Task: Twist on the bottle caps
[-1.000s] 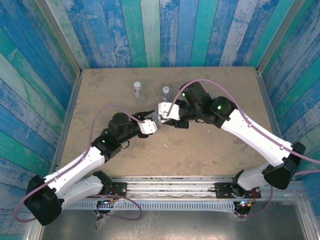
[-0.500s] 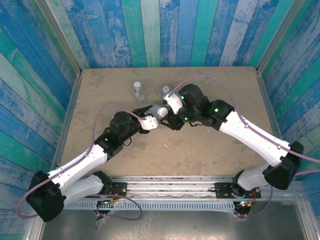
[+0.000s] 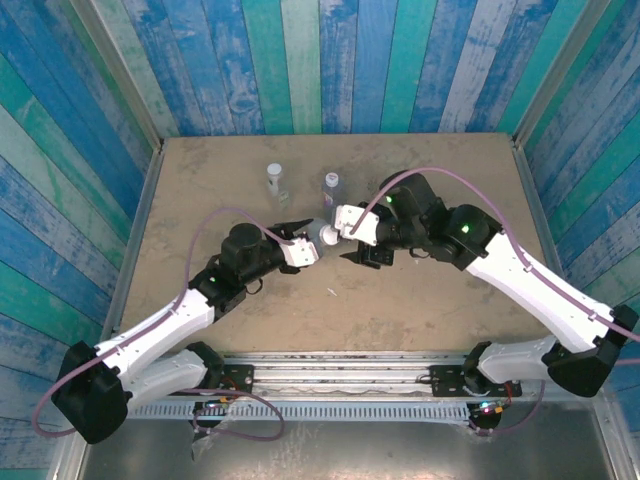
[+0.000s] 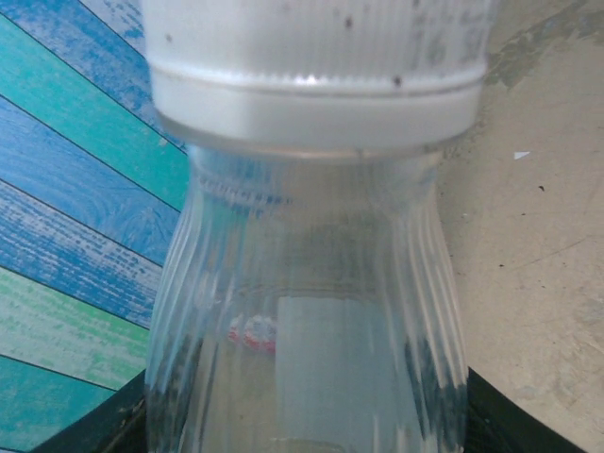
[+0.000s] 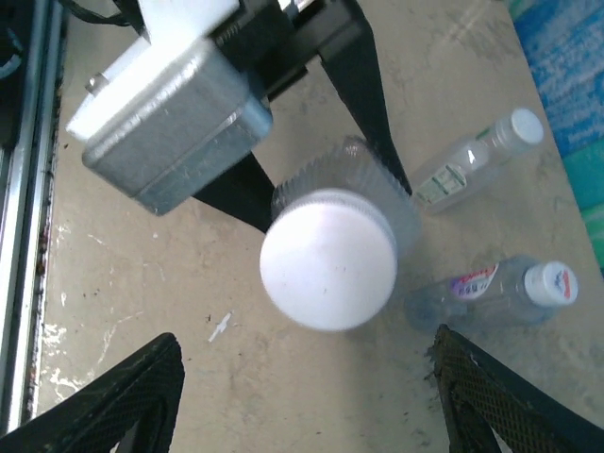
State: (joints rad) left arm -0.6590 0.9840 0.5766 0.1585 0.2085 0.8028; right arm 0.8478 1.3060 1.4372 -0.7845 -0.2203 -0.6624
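Left gripper [image 3: 316, 238] clamped on the nearly plain bottle [image 4: 302, 311], held sideways above mid-table, white cap [image 5: 327, 258] on its neck. Right gripper [image 5: 304, 344] stands open, fingers apart on either side of the cap, clear of it.

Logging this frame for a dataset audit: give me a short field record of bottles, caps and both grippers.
held bottle: plain clear bottle, gripped by left gripper
cap: white cap on its neck
right gripper: open, fingers apart from the cap
other bottles: green-label bottle and pink-label bottle, both capped, farther back on the table
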